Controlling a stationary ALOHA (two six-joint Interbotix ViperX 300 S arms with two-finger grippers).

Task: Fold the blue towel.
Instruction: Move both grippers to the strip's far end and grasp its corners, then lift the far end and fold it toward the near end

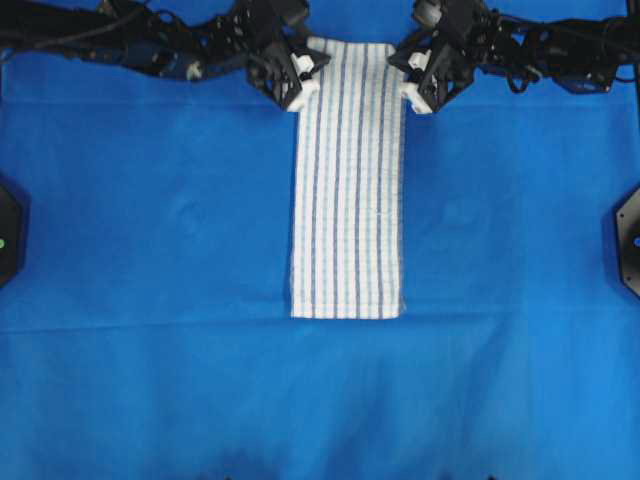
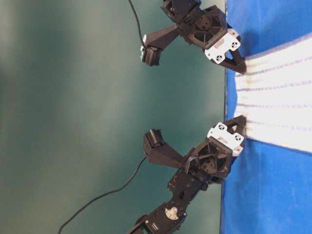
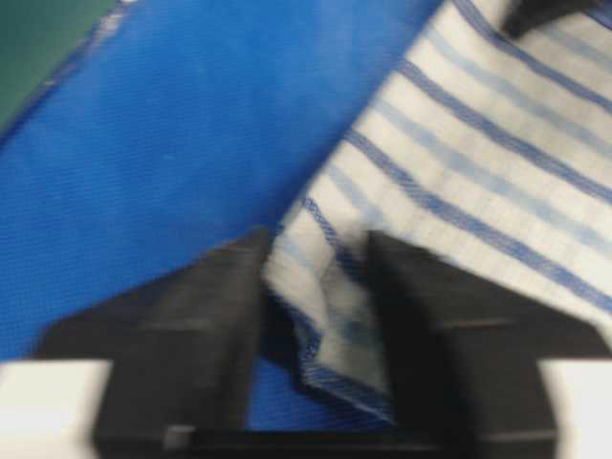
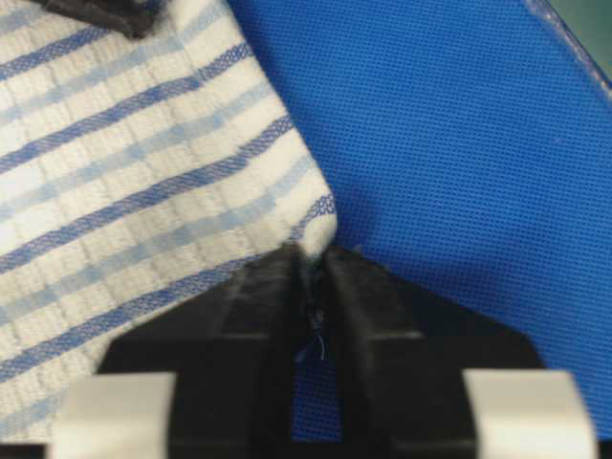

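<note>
- Left jaws (image 3: 316, 316): closed narrow on a bunched corner of the white woven towel with dark-blue and pale-blue stripes (image 1: 348, 180); the hem is puckered between the black fingers (image 3: 421, 325).
- Right jaws (image 4: 314, 316): nearly shut, pinching the opposite corner, loose threads showing in the gap.
- Judgement: a matched grip on both corners of one short edge suits carrying that edge over the towel's length for the fold.
- Beyond the jaws the towel lies flat as a long narrow strip, its other short edge well apart from both.
- Beneath it, a plain solid-blue cloth (image 1: 150, 250) covers the surface; nothing lies on it in the fold path.
- Black fixtures (image 1: 628, 240) sit at the side margins, well clear.
</note>
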